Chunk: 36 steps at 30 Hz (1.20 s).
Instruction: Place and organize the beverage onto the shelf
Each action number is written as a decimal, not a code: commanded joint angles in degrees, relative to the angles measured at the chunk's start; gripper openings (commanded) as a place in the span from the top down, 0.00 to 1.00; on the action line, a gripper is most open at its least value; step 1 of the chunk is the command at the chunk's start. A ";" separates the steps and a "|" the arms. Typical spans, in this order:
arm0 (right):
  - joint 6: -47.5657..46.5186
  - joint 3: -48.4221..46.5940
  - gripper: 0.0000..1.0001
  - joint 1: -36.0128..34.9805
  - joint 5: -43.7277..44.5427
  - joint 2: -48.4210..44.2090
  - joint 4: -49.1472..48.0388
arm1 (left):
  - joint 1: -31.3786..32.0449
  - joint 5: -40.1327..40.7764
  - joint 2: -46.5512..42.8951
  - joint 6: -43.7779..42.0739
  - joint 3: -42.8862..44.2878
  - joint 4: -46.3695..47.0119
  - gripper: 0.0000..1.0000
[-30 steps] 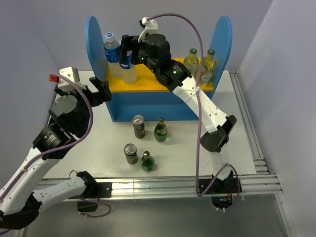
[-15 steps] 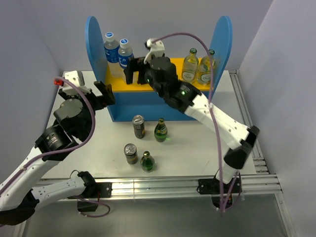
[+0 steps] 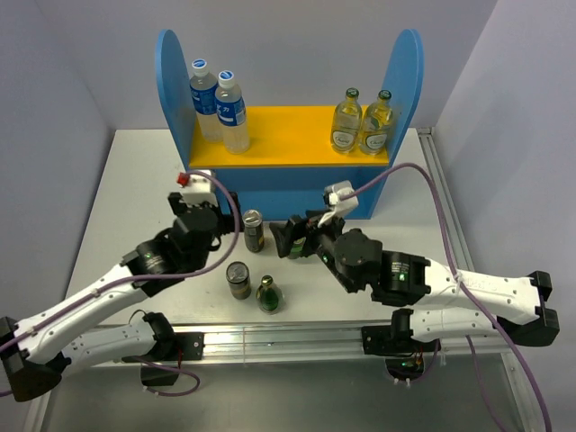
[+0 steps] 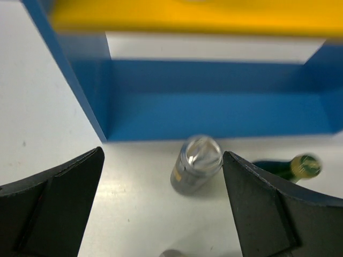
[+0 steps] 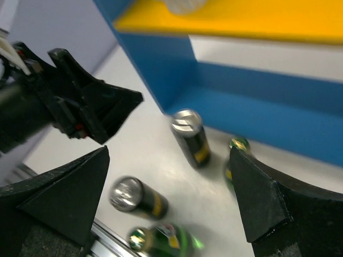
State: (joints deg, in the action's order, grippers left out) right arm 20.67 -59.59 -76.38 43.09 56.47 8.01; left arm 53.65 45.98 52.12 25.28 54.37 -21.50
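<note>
Two arms are well above the white table (image 3: pixel 135 171), both working in front of the shelf (image 3: pixel 270 193), which stands at the top centre of the overhead frame.

Starting at the left, the left gripper (image 4: pixel 162 154) is spread wide with nothing between its fingers. Its wrist camera looks straight at a silver-topped can (image 4: pixel 197 163), upright just in front of the shelf's lower level.

Up on the yellow board (image 3: pixel 288 144), at its left end by the left blue panel (image 3: pixel 171 81), two water bottles (image 3: pixel 232 112) stand upright side by side.

Across to the middle of the table, a second can (image 3: pixel 238 280) and a green bottle (image 3: pixel 266 295) stand close together near the bottom of the frame, well apart from the shelf.

Right of centre, the right gripper (image 5: pixel 169 152) is wide open too and holds nothing. Its camera catches the silver-topped can dead ahead and a second green bottle (image 5: pixel 236 144) just beside the finger at the right of that frame. The left gripper's black fingers show at its upper left. From overhead that second bottle is mostly hidden behind the right gripper, so I cannot tell whether finger and glass touch.

Over at the right end of the yellow board, two pale glass bottles (image 3: pixel 346 126) stand upright, close together, next to the right blue panel (image 3: pixel 407 76).
</note>
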 commanded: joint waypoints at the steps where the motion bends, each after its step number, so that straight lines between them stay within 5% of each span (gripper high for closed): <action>1: 8.50 5.97 0.00 -0.88 6.03 -3.20 3.13 | 0.32 -4.84 0.96 2.41 -5.23 8.46 0.01; 17: 16.69 16.53 0.00 -1.93 10.87 -18.66 14.75 | -0.74 -10.65 21.87 0.91 -10.07 26.59 0.01; 36: 19.06 17.67 0.00 -1.93 12.02 -20.17 19.23 | -1.18 -6.69 26.72 4.25 -15.96 32.83 0.04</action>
State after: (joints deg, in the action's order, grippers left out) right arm 37.91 -42.61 -77.93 53.15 36.05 26.65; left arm 52.88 37.76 78.91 28.21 39.24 7.05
